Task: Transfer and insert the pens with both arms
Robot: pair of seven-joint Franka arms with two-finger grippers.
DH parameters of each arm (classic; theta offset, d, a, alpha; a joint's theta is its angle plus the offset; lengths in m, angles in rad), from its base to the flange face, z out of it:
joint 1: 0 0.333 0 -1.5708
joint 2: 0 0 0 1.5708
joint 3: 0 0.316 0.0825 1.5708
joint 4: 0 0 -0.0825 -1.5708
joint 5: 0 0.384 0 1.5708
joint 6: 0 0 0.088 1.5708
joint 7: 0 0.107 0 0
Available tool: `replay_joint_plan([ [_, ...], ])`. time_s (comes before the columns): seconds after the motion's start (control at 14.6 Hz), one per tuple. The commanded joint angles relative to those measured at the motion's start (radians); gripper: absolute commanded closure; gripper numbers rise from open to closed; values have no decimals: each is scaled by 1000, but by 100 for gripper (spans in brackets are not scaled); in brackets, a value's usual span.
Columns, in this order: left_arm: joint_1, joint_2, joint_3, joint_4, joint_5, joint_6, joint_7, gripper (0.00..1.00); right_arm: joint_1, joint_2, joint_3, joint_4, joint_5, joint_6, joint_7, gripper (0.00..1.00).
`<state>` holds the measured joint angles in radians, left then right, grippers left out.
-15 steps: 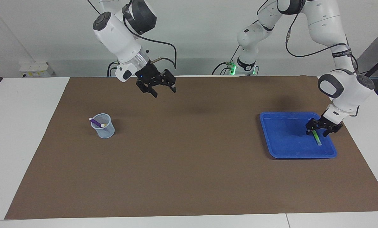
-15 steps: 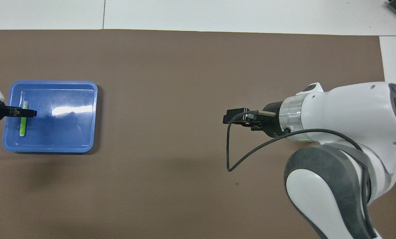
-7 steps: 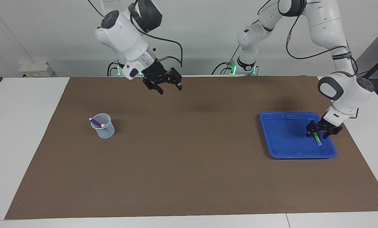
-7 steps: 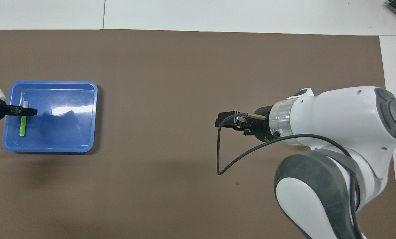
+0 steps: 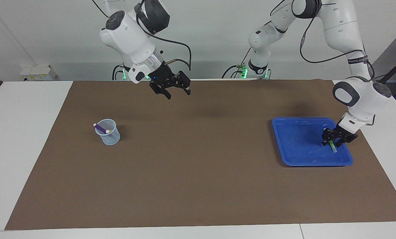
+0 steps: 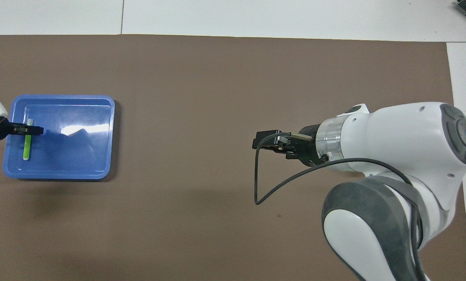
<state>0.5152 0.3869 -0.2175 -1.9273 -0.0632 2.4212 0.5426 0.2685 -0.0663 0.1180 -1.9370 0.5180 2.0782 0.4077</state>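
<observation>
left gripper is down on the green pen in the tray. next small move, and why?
Probably finish closing, then lift: the left gripper straddles the thin green pen lying flat in the blue plastic tray, fingers not visibly clamped. The right gripper waits open above the brown mat.

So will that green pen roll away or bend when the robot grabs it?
Probably no bending: the green pen looks like a straight, stiff stick. Being round and thin, it might roll if nudged, but the blue tray has a raised rim to stop it. The left gripper straddles it, so it is likely light.

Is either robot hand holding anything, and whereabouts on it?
Left gripper straddles the green pen near its upper end in the blue tray; grip unclear. Right gripper holds nothing.
</observation>
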Motion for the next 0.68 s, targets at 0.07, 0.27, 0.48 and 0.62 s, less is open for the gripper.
replay_joint_plan([
  [0.07,8,23,-6,39,19,-4,7,31,-3,2,2,0,36,11,28,0],
  [0.27,8,27,-6,50,20,-2,5,38,-3,2,2,0,36,10,28,0],
  [0.48,13,29,-6,50,20,1,7,38,-3,2,2,0,36,10,28,0],
  [0.62,13,32,-6,50,26,5,7,38,-3,2,2,0,36,10,28,0],
])
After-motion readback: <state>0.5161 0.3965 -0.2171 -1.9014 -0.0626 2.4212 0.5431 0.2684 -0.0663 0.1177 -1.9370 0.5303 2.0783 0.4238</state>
